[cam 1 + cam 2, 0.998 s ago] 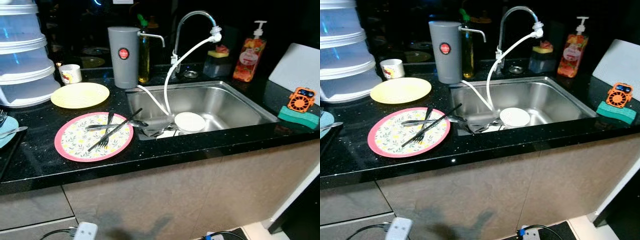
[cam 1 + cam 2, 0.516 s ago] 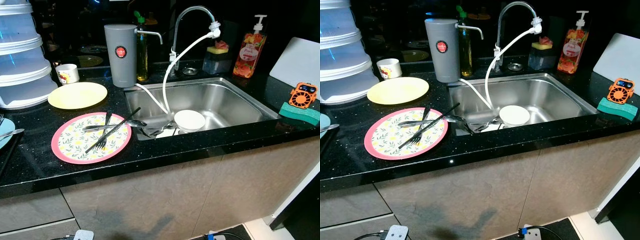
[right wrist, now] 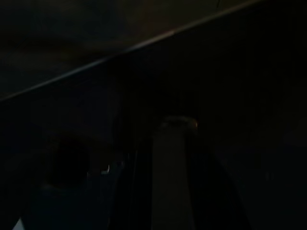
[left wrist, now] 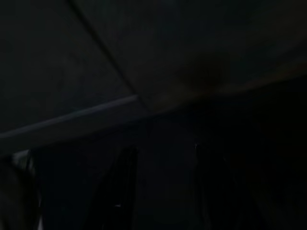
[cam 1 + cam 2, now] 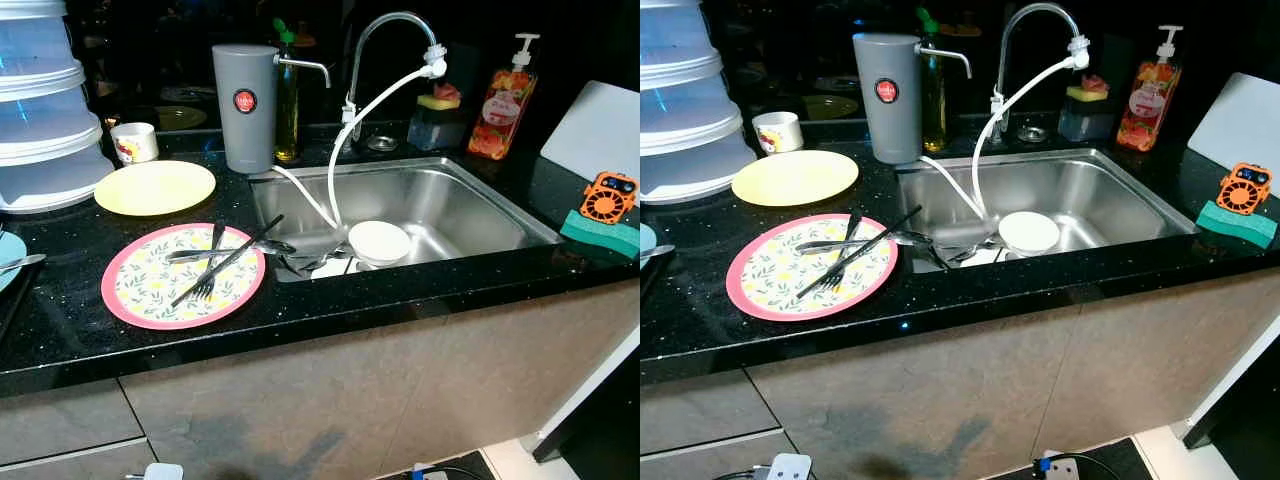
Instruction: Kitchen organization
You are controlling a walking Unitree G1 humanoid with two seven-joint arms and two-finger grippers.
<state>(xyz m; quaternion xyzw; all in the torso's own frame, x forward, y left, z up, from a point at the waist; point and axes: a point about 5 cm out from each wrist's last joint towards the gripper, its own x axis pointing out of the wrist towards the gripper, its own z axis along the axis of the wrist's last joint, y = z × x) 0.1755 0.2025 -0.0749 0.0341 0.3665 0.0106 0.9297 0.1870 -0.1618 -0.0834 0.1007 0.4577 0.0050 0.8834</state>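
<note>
Round floral plate [image 5: 183, 276] bearing crossed dark cutlery [image 5: 222, 262] on glossy black table [image 5: 90, 330], white bowl [image 5: 378, 241] sitting in steel sink [image 5: 470, 205], both hands' state impossible to tell in the dark wrist views

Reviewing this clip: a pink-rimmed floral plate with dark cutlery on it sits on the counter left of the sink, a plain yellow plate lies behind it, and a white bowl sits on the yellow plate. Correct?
Not quite. The white bowl is not on the yellow plate; it sits inside the sink, near its front wall, as the left eye view shows. The rest holds: the floral plate carries the dark cutlery, with the yellow plate behind it.
</note>
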